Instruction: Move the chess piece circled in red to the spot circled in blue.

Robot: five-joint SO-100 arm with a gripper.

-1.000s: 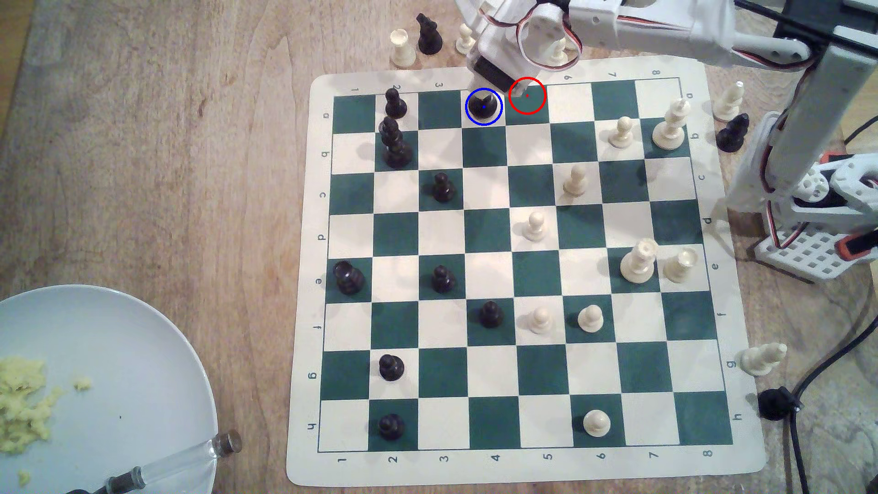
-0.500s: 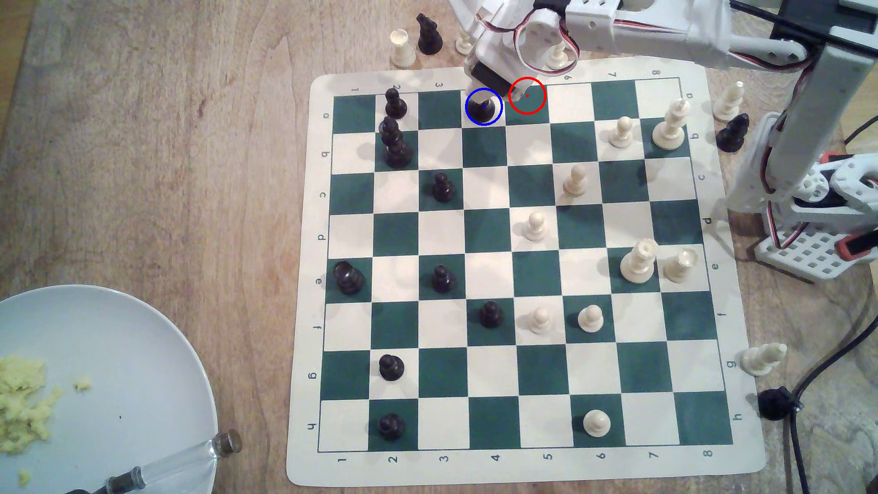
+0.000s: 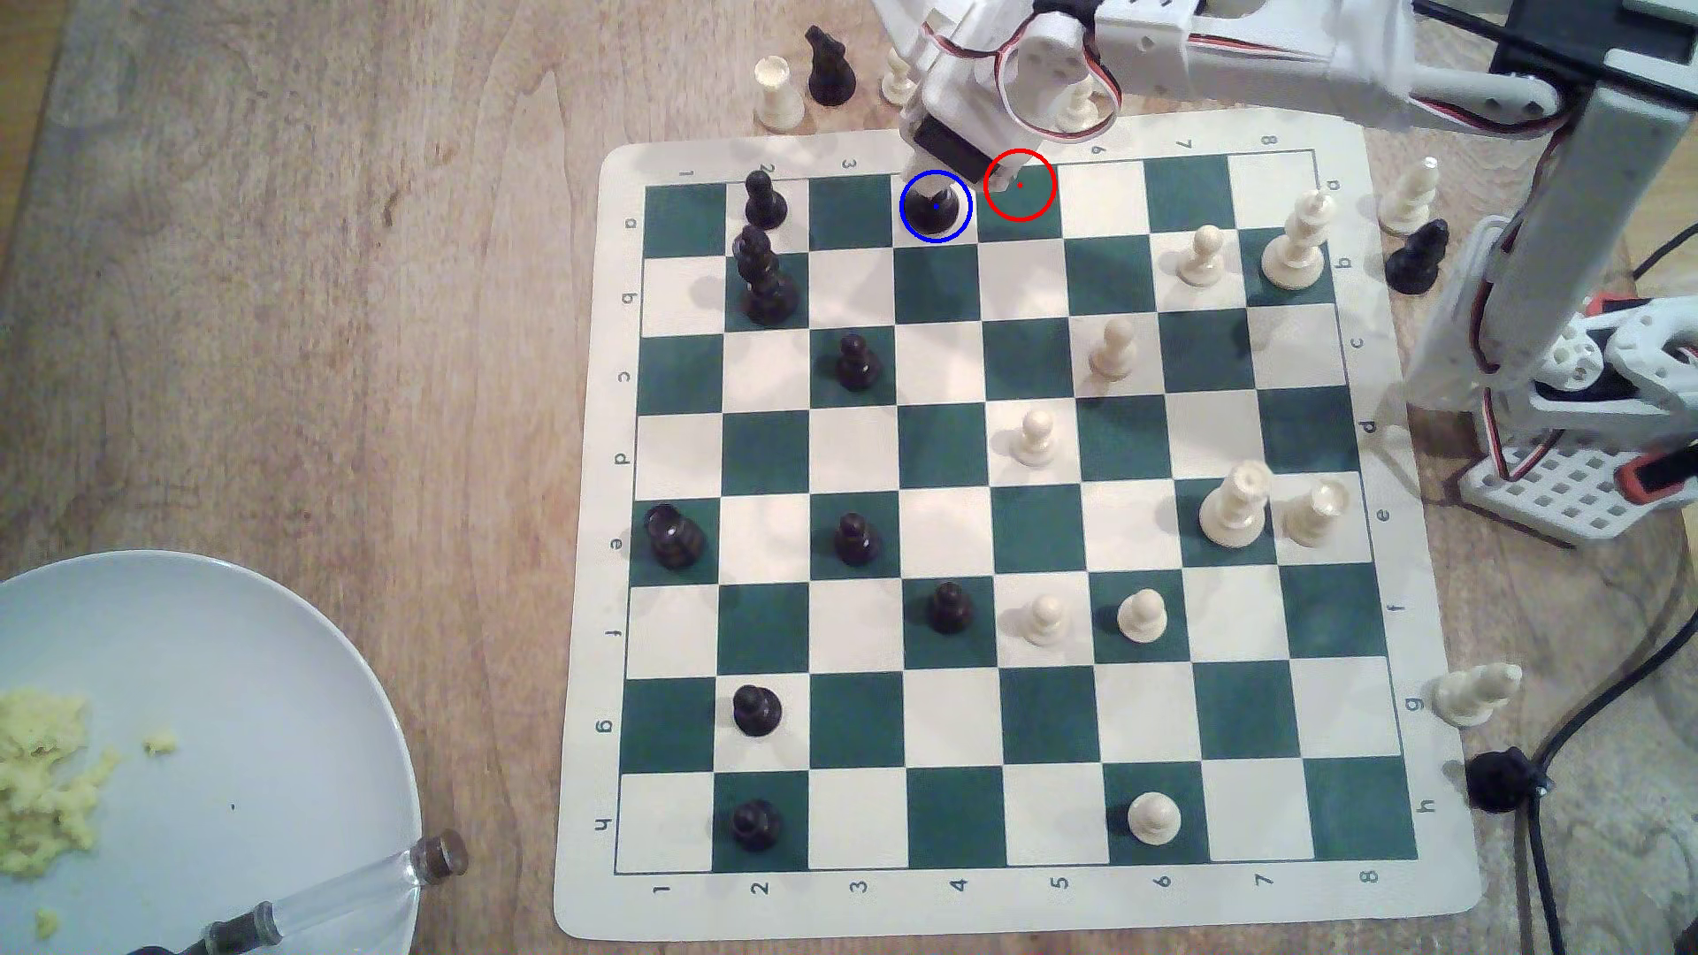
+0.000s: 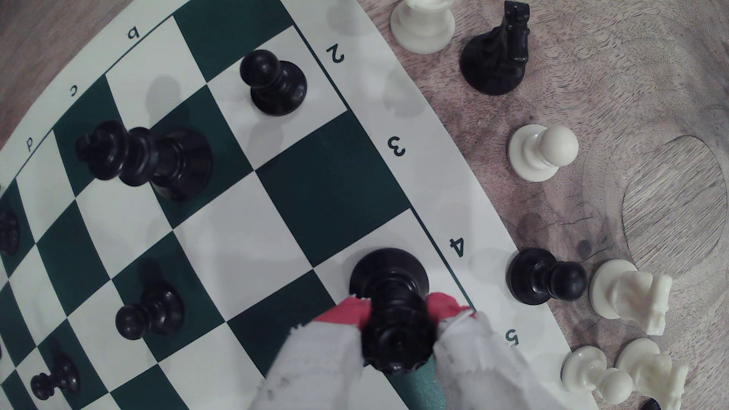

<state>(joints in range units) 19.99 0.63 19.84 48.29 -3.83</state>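
A: Where's the rook (image 4: 388, 276)?

B: Upright between the end effector (image 4: 398, 315) fingers, closed on its turret; base already on the blue-ringed square (image 3: 960, 230), directly below.

A: So release straight up.

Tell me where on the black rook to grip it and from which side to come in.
Grip the black rook at its narrow waist below the turret head, coming from above: it stands upright, so the wider head stops slipping. The gripper already pinches it there.

A pale plate (image 3: 276, 661) holds yellow crumbs (image 3: 46, 780); perhaps a glass vial (image 3: 367, 895) rests on its rim.
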